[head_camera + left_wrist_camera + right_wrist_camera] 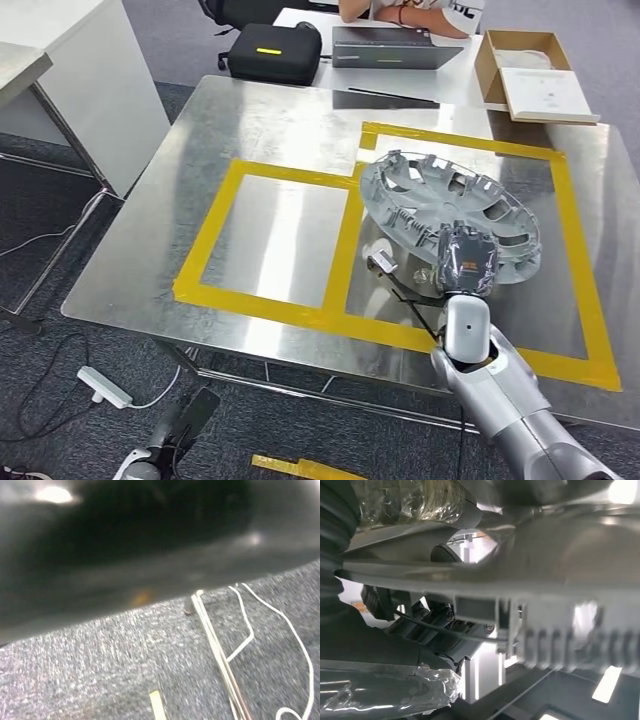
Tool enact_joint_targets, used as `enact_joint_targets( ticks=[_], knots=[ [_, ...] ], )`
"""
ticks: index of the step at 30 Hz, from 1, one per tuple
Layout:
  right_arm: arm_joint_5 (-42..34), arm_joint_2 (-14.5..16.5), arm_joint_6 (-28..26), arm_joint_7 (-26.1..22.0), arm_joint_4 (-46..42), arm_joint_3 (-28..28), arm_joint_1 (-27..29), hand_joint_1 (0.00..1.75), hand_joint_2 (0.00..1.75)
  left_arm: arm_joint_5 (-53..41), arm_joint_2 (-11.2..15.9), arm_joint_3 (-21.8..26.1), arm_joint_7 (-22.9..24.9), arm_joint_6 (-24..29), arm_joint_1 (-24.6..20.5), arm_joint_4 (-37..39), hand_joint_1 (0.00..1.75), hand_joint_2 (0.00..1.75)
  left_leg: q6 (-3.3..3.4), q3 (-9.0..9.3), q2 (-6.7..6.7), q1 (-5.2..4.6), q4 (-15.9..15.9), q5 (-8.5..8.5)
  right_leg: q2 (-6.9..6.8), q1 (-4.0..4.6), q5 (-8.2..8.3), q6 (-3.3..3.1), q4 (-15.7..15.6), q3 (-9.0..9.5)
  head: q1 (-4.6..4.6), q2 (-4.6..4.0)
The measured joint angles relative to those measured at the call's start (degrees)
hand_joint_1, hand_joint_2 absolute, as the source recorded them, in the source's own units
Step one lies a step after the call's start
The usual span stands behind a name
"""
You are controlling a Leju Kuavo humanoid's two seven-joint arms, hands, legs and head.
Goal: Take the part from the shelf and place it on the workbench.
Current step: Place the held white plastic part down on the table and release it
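Observation:
The part is a silver-grey wheel cover (451, 203) with spoke cut-outs. It hangs tilted over the steel workbench (279, 130), inside the right of two yellow-taped rectangles (581, 270). My right hand (466, 262), wrapped in clear plastic, grips the cover's near rim from below and in front. In the right wrist view the cover's ribbed rim (546, 615) runs across the picture, with the dark fingers (444, 554) and the thumb clamped on either side of it.
A second taped rectangle (283, 235) lies left of the cover. Beyond the bench stand a black case (274, 52), a laptop (392, 48) and an open cardboard box (532, 75), with a person's arms at the top edge. A white table (83, 80) stands at left. Cables and a power strip (106, 388) lie on the carpet.

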Motion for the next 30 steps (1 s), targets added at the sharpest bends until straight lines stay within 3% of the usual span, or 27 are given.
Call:
enact_joint_targets(
  ticks=[2,4,5,6,7,8,10,11,12,14,16,20,21,22,25,27,29,30],
  knots=[
    [0.0,-0.7,0.2,0.1,1.3,0.9,-0.2,1.75,1.75,0.2,0.0,0.0,0.0,0.1,0.0,0.0,0.0,0.0,0.75,0.15,0.01,0.11,-0.2,0.04,-0.04,-0.11,-2.53,0.45,4.4,-2.23,0.16,0.0],
    [0.0,-1.1,0.2,0.1,2.4,1.7,-0.1,1.75,1.75,0.2,0.0,0.0,0.0,0.2,0.0,0.0,0.0,0.0,1.13,0.16,0.02,-0.02,-0.2,-0.07,-0.05,-0.12,-5.95,0.68,12.5,-6.19,0.26,0.0],
    [0.0,-1.3,0.2,0.1,2.9,2.1,0.0,1.75,1.75,0.3,0.0,0.0,0.0,0.2,0.1,0.0,0.0,0.0,1.19,0.18,0.01,-0.1,-0.2,-0.11,-0.05,-0.12,-6.74,0.71,15.6,-7.82,0.24,-0.01],
    [0.0,-1.4,0.3,0.1,3.3,2.4,0.1,1.75,1.75,0.3,0.0,0.0,0.0,0.2,0.1,0.0,0.0,0.0,1.23,0.23,-0.02,-0.19,-0.2,-0.14,-0.05,-0.12,-6.42,0.67,16.6,-8.52,0.24,-0.01],
    [0.0,-1.5,0.4,0.1,3.6,2.6,0.2,1.75,1.75,0.3,0.0,0.0,0.0,0.2,0.1,0.0,0.0,0.0,1.25,0.32,-0.08,-0.27,-0.2,-0.17,-0.05,-0.11,-5.01,0.51,15.2,-8.03,0.25,-0.01],
    [0.0,-1.7,0.6,0.1,3.9,2.8,0.1,1.47,1.75,0.3,0.0,0.0,0.0,0.2,0.1,0.0,0.0,0.0,1.26,0.49,-0.13,-0.35,-0.2,-0.24,-0.05,-0.06,-2.8,0.24,11.6,-6.42,0.25,-0.01],
    [0.0,-2.0,0.9,-0.1,4.3,3.2,-0.1,0.6,1.75,0.4,-0.1,0.0,0.0,0.3,0.1,0.0,0.0,0.0,1.12,0.68,-0.2,-0.52,-0.2,-0.38,-0.14,0.2,0.53,-0.51,3.6,-2.43,0.22,-0.01],
    [0.0,-2.2,0.9,-0.3,4.4,3.4,-0.1,0.16,1.75,0.5,-0.1,0.0,0.0,0.3,0.1,0.0,0.0,0.0,0.92,0.64,-0.2,-0.59,-0.1,-0.39,-0.17,0.35,1.22,-0.78,1.0,-1.05,0.2,-0.01],
    [0.0,-2.3,0.8,-0.4,4.6,3.5,-0.1,0.0,1.75,0.5,-0.1,0.0,0.0,0.3,0.1,0.0,0.0,0.0,0.69,0.55,-0.19,-0.61,-0.1,-0.36,-0.19,0.5,1.19,-0.97,-0.1,-0.46,0.16,-0.01],
    [0.0,-2.7,0.5,-0.5,4.7,3.6,0.3,0.0,1.75,0.6,-0.2,0.0,0.0,0.4,0.2,0.0,0.0,0.0,0.15,0.44,-0.17,-0.58,-0.2,-0.33,-0.18,0.51,1.21,-1.2,-0.5,-0.18,0.14,-0.01],
    [0.0,-3.2,0.0,-0.5,4.7,3.3,0.6,0.0,1.75,0.9,-0.1,0.0,0.0,0.5,0.3,0.0,0.0,0.0,-0.51,-0.05,-0.09,-0.51,1.1,-1.47,-0.24,0.2,1.45,-1.67,-1.0,0.11,0.07,0.0],
    [0.0,-3.7,-0.6,-1.0,4.7,2.6,1.2,0.0,1.75,1.2,0.1,0.0,0.0,0.7,0.5,0.0,0.0,0.0,-1.76,-5.71,0.06,0.04,13.8,-7.65,-0.29,-0.08,1.5,-2.12,-1.2,0.41,0.0,0.0],
    [0.0,-3.8,-0.7,-1.0,4.7,2.5,1.4,0.0,1.75,1.2,0.1,0.0,0.0,0.7,0.5,0.0,0.0,0.0,-1.93,-6.49,0.07,0.14,15.4,-7.7,-0.28,-0.1,1.45,-2.11,-1.1,0.44,0.0,0.0],
    [0.0,-3.9,-0.7,-1.1,4.7,2.3,1.6,0.0,1.75,1.2,0.1,0.0,0.0,0.7,0.5,0.0,0.0,0.0,-2.03,-6.33,0.08,0.23,14.9,-6.69,-0.24,-0.13,1.37,-2.04,-1.0,0.49,0.0,0.0],
    [0.0,-4.0,-0.7,-1.2,4.6,2.0,1.7,0.0,1.75,1.2,0.2,0.0,0.0,0.7,0.5,0.0,0.0,0.0,-1.95,-1.55,0.11,0.39,4.9,-1.3,-0.06,-0.16,0.88,-1.39,-0.5,0.6,-0.03,0.0],
    [0.0,-4.2,-0.8,-1.2,4.6,1.8,1.7,0.0,0.87,1.2,0.1,0.0,0.0,0.7,0.4,0.0,0.0,0.0,-1.45,0.43,0.1,0.28,0.9,-0.56,0.04,0.02,0.64,-0.83,-0.1,0.44,0.0,0.0],
    [0.0,-4.4,-0.9,-1.2,4.6,1.7,1.8,0.0,0.0,1.3,0.1,0.0,-0.1,0.7,0.5,0.0,0.0,0.0,-0.66,0.57,0.07,0.12,0.5,-0.86,0.08,0.01,0.68,-0.24,-0.3,0.39,0.02,0.0],
    [0.0,-4.5,-0.9,-1.2,4.4,1.5,1.9,0.0,0.0,1.3,0.1,0.0,-0.1,0.7,0.6,0.0,0.0,0.0,-0.25,0.62,0.07,0.13,0.3,-0.77,0.07,-0.09,0.46,0.07,-0.2,0.28,0.01,0.0]
  ],
)
